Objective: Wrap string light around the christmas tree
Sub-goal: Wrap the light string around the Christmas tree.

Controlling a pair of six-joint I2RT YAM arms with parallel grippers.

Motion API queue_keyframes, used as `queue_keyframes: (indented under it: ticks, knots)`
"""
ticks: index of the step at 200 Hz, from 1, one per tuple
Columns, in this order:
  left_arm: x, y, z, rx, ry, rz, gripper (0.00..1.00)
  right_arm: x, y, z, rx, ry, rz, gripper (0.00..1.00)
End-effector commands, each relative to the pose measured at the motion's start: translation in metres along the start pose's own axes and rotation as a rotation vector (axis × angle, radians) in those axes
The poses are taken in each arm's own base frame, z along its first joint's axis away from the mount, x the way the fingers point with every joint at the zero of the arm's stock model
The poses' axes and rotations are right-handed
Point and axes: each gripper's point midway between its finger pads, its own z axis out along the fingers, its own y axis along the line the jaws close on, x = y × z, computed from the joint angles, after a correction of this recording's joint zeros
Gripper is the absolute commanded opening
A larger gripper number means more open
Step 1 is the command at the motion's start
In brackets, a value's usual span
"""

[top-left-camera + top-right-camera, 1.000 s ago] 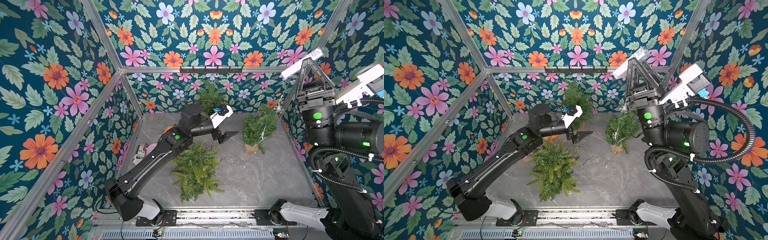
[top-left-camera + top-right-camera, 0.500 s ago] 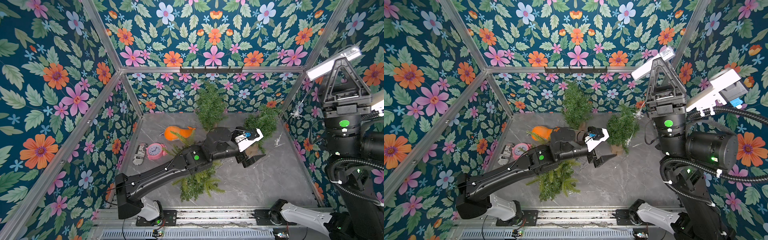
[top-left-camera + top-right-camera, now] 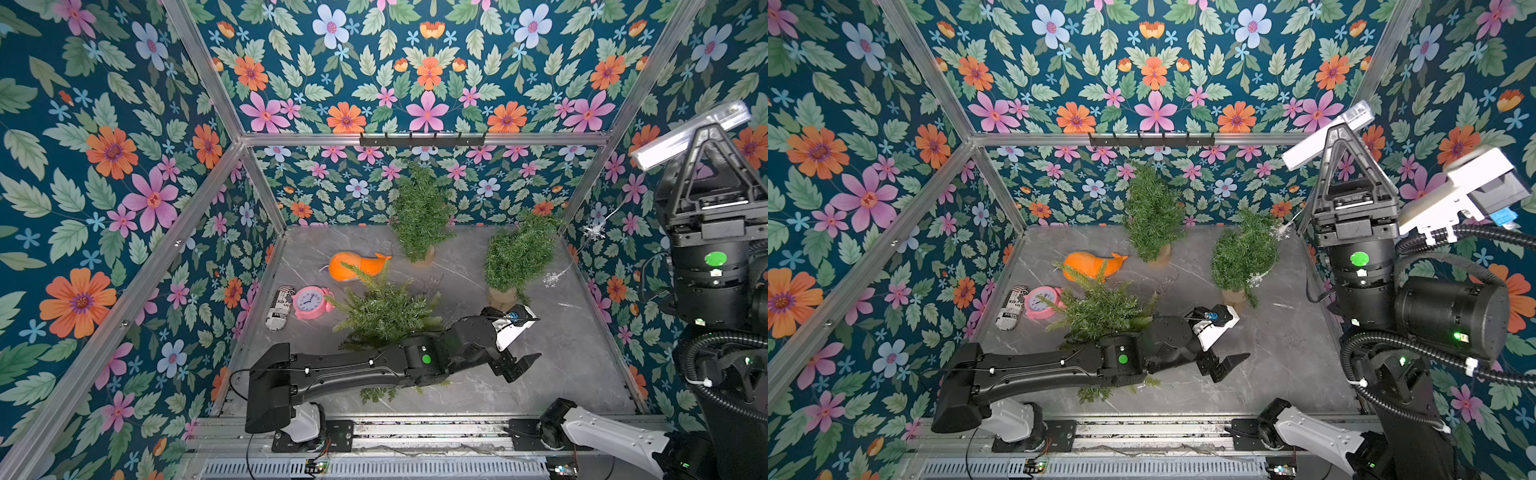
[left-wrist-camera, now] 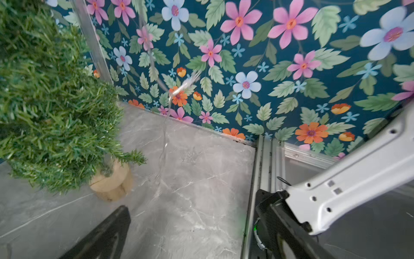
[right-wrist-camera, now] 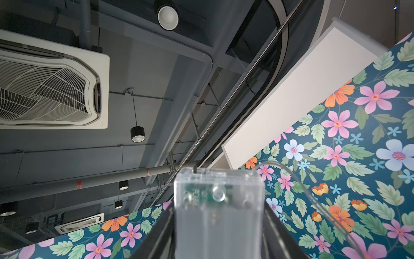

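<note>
Right wrist view shows the right tool [image 5: 218, 235] clamping the clear battery box [image 5: 218, 199]. In both top views the string light [image 3: 552, 279] trails beside the christmas tree [image 3: 517, 257] at the table's [image 3: 582, 332] 2 o'clock; left tool [image 3: 519, 368] wide, empty, 5 o'clock.

A robot test booth in a lab: flowered panels [image 3: 124, 166] on a metal frame [image 3: 299, 139] around a marble worktop [image 3: 582, 332], bare ceiling pipes [image 5: 89, 181] overhead.
</note>
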Motion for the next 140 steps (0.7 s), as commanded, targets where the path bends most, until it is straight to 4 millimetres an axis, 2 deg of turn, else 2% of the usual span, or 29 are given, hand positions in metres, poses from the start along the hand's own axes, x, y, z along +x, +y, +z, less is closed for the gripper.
queue_keyframes:
  ticks: [1, 43, 73, 95, 116, 140]
  knots:
    - [-0.001, -0.003, 0.011, 0.006, -0.051, 0.012, 0.97, -0.004, 0.000, -0.001, 0.005, -0.010, 0.014, 0.44]
    - [0.016, 0.000, 0.034, -0.027, -0.104, 0.007, 0.97, -0.011, 0.005, -0.004, -0.003, -0.009, 0.014, 0.44]
    - [0.030, 0.004, 0.059, -0.070, -0.115, 0.025, 0.98, -0.016, 0.009, -0.007, -0.011, -0.013, 0.020, 0.44]
    - [0.027, 0.003, 0.074, -0.079, -0.117, 0.000, 0.98, -0.021, 0.013, -0.009, -0.016, -0.007, 0.017, 0.44]
    - [0.029, 0.012, 0.085, -0.142, -0.119, 0.002, 0.98, -0.027, 0.016, -0.011, -0.024, -0.016, 0.018, 0.44]
    - [0.044, 0.021, 0.095, -0.199, -0.093, 0.018, 0.96, -0.031, 0.020, -0.013, -0.035, -0.017, 0.024, 0.44]
